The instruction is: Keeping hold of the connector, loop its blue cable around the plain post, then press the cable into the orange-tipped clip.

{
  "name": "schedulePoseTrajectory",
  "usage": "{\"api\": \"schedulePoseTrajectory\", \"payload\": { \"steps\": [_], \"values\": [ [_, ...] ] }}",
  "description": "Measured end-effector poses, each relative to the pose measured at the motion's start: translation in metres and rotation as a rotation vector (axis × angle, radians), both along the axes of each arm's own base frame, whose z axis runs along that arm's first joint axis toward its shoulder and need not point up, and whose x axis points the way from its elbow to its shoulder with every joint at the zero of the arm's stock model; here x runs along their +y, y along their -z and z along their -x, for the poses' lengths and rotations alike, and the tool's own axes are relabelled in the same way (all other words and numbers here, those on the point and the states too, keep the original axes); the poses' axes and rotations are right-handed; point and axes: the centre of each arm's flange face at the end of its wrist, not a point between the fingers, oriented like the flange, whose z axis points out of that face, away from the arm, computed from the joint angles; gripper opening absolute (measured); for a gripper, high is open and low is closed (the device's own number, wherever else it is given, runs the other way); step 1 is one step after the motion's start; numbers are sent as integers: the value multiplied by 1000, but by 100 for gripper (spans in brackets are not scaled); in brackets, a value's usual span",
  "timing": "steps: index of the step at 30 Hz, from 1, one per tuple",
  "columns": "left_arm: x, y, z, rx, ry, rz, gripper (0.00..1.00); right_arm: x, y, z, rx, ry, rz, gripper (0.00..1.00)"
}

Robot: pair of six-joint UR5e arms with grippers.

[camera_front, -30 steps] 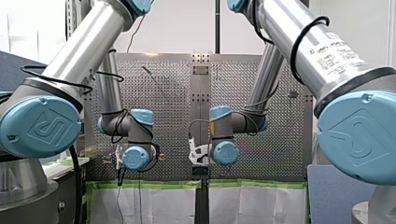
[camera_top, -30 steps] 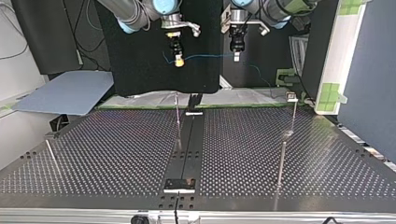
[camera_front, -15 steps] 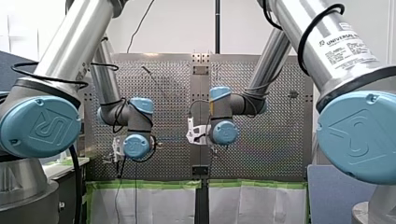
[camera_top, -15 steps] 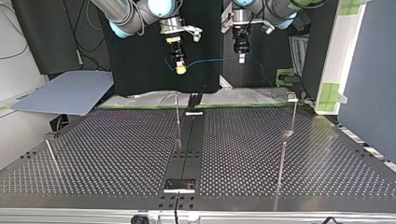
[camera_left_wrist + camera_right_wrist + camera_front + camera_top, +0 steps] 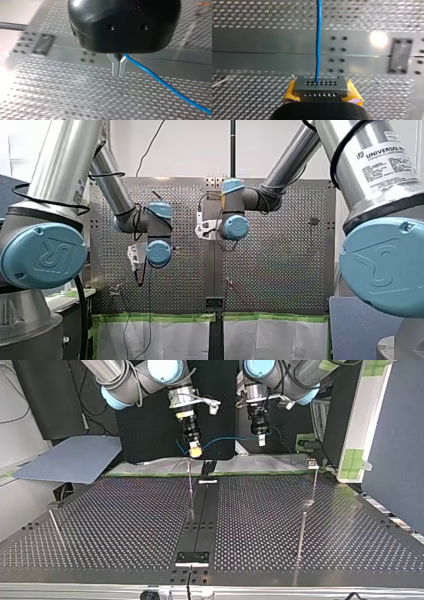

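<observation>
In the right wrist view my right gripper (image 5: 320, 93) is shut with its yellow pads (image 5: 290, 93) on a grey connector (image 5: 320, 86). The blue cable (image 5: 319, 37) runs straight ahead from it. In the top view my right gripper (image 5: 195, 451) hangs just above a thin upright rod (image 5: 190, 485), whose tip looks orange in the front view (image 5: 229, 281). The cable (image 5: 225, 439) sags across to my left gripper (image 5: 260, 440). Its metal fingers (image 5: 116, 66) are shut on the cable (image 5: 162, 82), high over the table.
The perforated table (image 5: 115, 525) has a dark centre rail (image 5: 204, 515) with a plate (image 5: 193, 558) at its near end. In the top view a post with a small clip head (image 5: 311, 463), a plain post (image 5: 301, 535) and a leaning post (image 5: 55, 525) stand around it.
Both arms have raised the cable, and look nearer in the top view. My right gripper has risen. Both grips are unchanged.
</observation>
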Motion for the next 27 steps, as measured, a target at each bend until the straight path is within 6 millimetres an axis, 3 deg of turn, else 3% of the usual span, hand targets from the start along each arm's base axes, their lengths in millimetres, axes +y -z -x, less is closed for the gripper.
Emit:
{"api": "schedulePoseTrajectory", "payload": {
  "steps": [11, 22, 27],
  "values": [
    [-1, -72, -26, -93, -58, 84, 0, -5, -88, 2, -69, 4, 50, 0],
    [11, -138, -37, -170, -111, 178, 0, -4, -187, 13, -146, -7, 118, 0],
    [16, -176, -42, -216, -123, 215, 0, -5, -203, 15, -141, -23, 116, 0]
  ]
}}
